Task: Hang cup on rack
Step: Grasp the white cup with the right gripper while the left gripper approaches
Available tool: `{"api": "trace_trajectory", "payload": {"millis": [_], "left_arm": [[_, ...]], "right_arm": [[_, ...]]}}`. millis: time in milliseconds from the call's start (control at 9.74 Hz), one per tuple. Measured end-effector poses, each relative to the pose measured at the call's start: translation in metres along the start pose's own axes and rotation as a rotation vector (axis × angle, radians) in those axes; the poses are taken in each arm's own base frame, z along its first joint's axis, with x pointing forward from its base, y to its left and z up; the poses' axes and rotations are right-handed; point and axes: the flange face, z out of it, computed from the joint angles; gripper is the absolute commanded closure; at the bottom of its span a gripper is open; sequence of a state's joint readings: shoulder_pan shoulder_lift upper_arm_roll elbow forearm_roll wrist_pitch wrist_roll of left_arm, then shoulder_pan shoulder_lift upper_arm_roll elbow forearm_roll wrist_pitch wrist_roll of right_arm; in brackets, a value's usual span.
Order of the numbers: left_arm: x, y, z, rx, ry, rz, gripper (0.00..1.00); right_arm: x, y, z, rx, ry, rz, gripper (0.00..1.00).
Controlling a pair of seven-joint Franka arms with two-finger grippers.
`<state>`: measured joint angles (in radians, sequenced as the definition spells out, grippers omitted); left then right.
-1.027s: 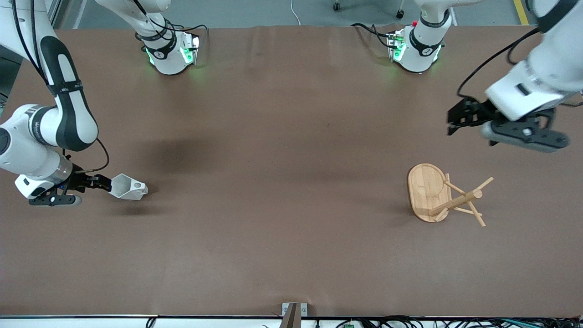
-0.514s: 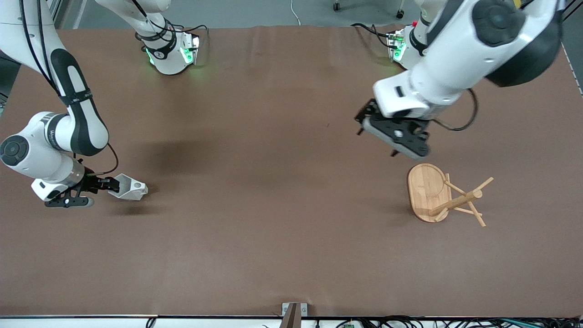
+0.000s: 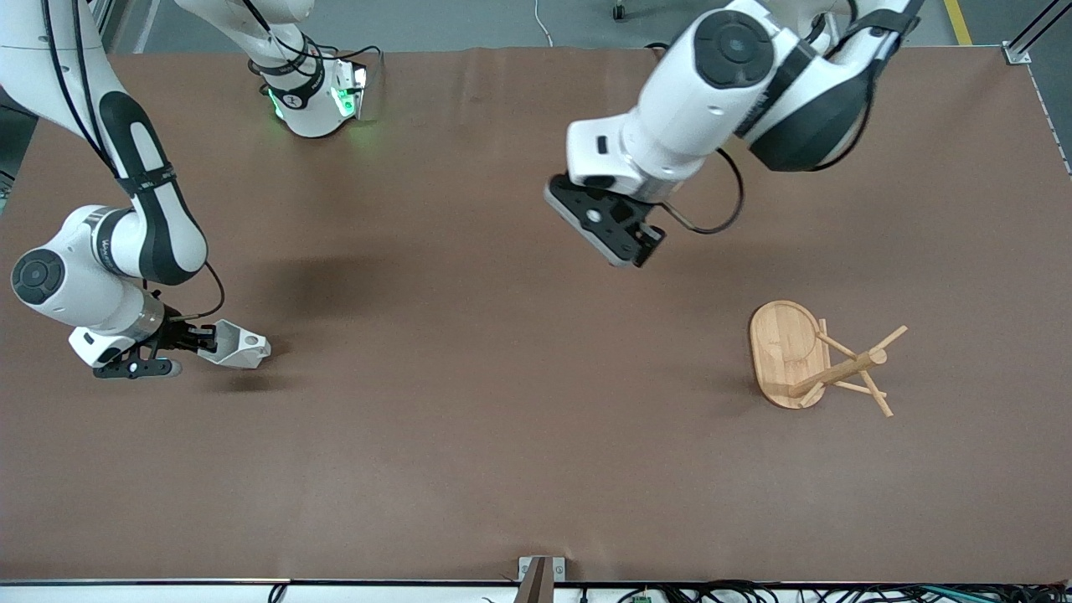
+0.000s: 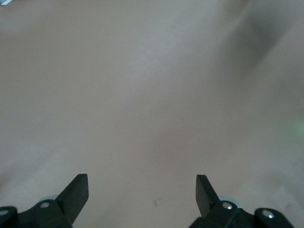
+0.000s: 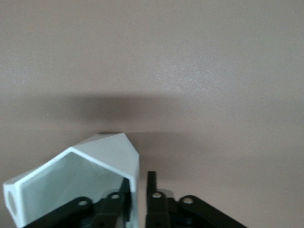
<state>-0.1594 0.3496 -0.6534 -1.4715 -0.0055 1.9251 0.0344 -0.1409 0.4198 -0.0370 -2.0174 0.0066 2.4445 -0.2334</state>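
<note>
The white faceted cup lies on its side on the brown table near the right arm's end, its handle hole facing up. My right gripper is low at the cup's mouth, shut on the cup's wall. In the right wrist view one finger sits inside the cup and the other outside, with my right gripper pinching the rim. The bamboo rack stands upright near the left arm's end, its oval base flat on the table. My left gripper hangs open over the middle of the table; the left gripper holds nothing.
The brown table cover stretches wide between cup and rack. Both arm bases stand along the table edge farthest from the front camera. A small metal bracket sits at the nearest edge.
My right gripper has closed onto the cup's wall. The left arm has swung from over its own end of the table to over the middle, still open.
</note>
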Motion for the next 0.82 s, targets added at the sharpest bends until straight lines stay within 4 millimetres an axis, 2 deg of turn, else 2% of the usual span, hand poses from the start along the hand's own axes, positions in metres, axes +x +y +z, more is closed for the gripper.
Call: {"api": "trace_trajectory", "payload": {"millis": [205,308,411,514,616,719,822], "left_arm": [[0.008,0.045,0.012,-0.018,0.034,0.118,0.0],[0.013,0.051,0.015,-0.023,0.07,0.186,0.0],[0.019,0.048,0.018,-0.024,0.111,0.256,0.0],[0.024,0.043,0.021,-0.021,0.147,0.318,0.0],[0.028,0.039,0.021,-0.015,0.174,0.372,0.0],[0.029,0.037,0.02,-0.01,0.19,0.408,0.0],[0.03,0.039,0.018,-0.008,0.197,0.43,0.01]], "right_arm": [[0.001,-0.002,-0.007,0.006,-0.008,-0.001,1.0],[0.001,-0.003,-0.017,0.011,-0.026,-0.003,1.0],[0.005,-0.008,-0.041,0.02,-0.044,-0.012,1.0],[0.009,-0.019,-0.074,0.032,-0.057,-0.029,1.0],[0.012,-0.04,-0.113,0.061,-0.061,-0.052,1.0],[0.012,-0.07,-0.146,0.122,-0.072,-0.07,1.0],[0.009,-0.103,-0.172,0.22,-0.095,-0.081,1.0]]}}
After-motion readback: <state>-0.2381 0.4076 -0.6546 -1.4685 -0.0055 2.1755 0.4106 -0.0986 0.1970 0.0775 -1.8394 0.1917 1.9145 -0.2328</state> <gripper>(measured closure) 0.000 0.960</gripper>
